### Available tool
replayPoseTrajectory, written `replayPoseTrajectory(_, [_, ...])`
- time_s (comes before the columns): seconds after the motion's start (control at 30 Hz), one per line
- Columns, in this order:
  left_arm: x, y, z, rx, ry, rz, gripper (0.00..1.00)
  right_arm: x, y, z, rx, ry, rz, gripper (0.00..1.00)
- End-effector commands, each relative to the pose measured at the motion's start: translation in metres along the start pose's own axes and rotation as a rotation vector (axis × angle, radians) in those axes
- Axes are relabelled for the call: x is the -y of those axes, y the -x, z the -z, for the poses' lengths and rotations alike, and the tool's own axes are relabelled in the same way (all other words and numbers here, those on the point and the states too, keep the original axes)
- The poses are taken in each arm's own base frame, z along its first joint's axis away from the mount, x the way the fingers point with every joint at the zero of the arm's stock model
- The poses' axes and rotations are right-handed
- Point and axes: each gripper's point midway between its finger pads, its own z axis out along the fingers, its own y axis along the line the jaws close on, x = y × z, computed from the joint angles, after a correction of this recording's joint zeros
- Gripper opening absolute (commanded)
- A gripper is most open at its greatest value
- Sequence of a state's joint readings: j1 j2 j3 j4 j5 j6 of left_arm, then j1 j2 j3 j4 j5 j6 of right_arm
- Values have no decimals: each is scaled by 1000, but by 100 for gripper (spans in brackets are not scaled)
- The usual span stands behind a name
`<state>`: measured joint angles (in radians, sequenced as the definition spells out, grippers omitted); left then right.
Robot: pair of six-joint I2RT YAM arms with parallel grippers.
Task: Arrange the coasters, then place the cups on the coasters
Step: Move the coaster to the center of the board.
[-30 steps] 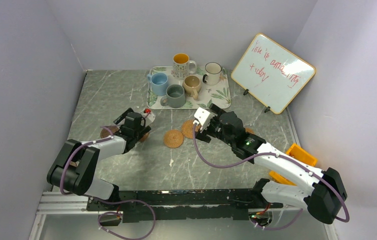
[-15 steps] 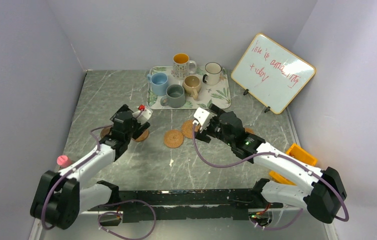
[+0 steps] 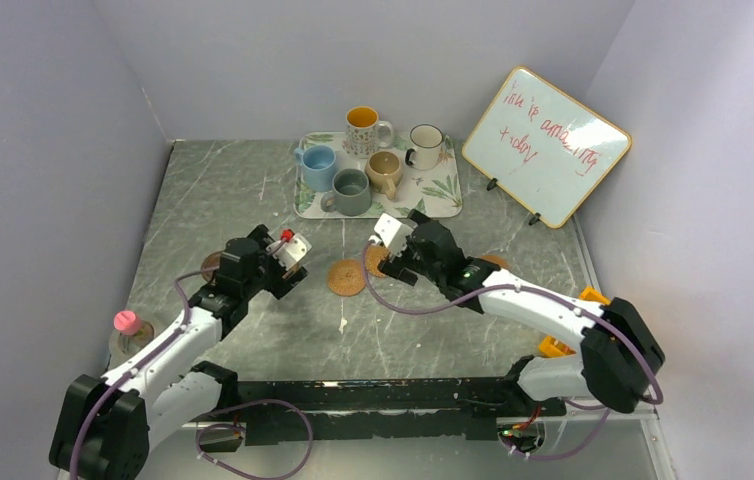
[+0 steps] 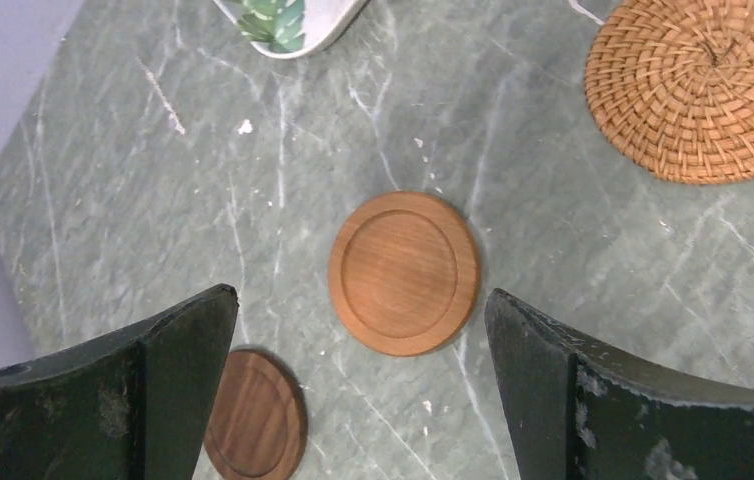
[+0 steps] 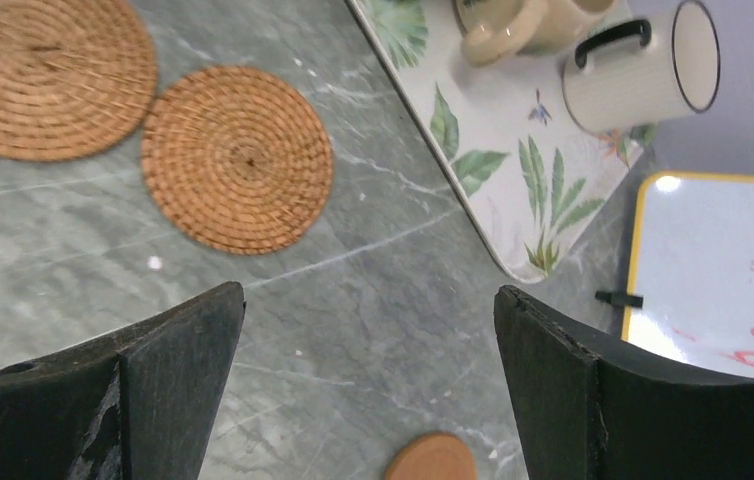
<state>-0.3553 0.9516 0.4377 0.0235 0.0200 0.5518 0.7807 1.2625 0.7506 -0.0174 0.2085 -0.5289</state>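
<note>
Currently the left end effector (image 4: 358, 300) has its jaws wide and is holding nothing. It hangs over the table (image 3: 223, 190), looking down at a slant on the smooth brown coaster (image 4: 405, 272). That coaster lies flat between the two fingers and neither finger touches it. The darker smooth coaster (image 4: 256, 425) sits just beside it, by the left finger, with a gap between the two. The first woven coaster (image 4: 710, 85) is off to the other side, also apart.

The right end effector (image 5: 368, 295) is wide as well, with nothing in it, over bare table. The second woven coaster (image 5: 237, 158) lies just ahead of its fingers, edge to edge with the first woven one; can't tell whether they touch or nearly touch. The small tan coaster (image 5: 431, 458) is at the bottom of the right wrist view, well apart from the woven pair.

All five cups are on the leaf-print tray (image 3: 443, 195) at the far side of the table, none on a coaster:
- light blue cup (image 3: 318, 165)
- grey-green cup (image 3: 351, 190)
- tan cup (image 3: 385, 170)
- white cup with dark rim (image 3: 425, 145)
- patterned cup with orange inside (image 3: 363, 128), at the tray's far edge

A whiteboard (image 3: 546, 145) with red scribble leans to the right of the tray.
</note>
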Motion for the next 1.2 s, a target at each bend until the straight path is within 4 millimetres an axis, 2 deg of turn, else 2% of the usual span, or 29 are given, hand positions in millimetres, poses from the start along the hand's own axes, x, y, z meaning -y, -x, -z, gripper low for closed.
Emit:
replayPoseTrajectory(0.0, [7,13,-6,36,-54,13,100,32,-5,-9,-85,-165,-39,99])
replayPoseTrajectory(0.17, [10,31,-13,43,-41,-27,100,32,-18,-21,-113,-167,-89,100])
replayPoseTrajectory(0.27, [14,44,-19,55,-38,-62,100,31,-17,-23,-78,-145,-136,100])
replayPoseTrajectory(0.47, [30,65,-32,79,-70,-130,100,30,-5,-32,-7,-124,-185,100])
replayPoseTrajectory(0.6, [44,75,-38,110,-109,-157,100,24,5,-49,-6,-78,-208,100])
replayPoseTrajectory(0.7, [57,84,-41,144,-154,-163,100,13,9,-63,-5,-17,-218,100])
replayPoseTrajectory(0.97, [86,93,-61,170,-207,-185,100,5,-18,-107,-77,84,-328,100])
replayPoseTrajectory(1.17, [113,82,-82,115,-245,-234,100,-5,-58,-118,-186,111,-345,100])
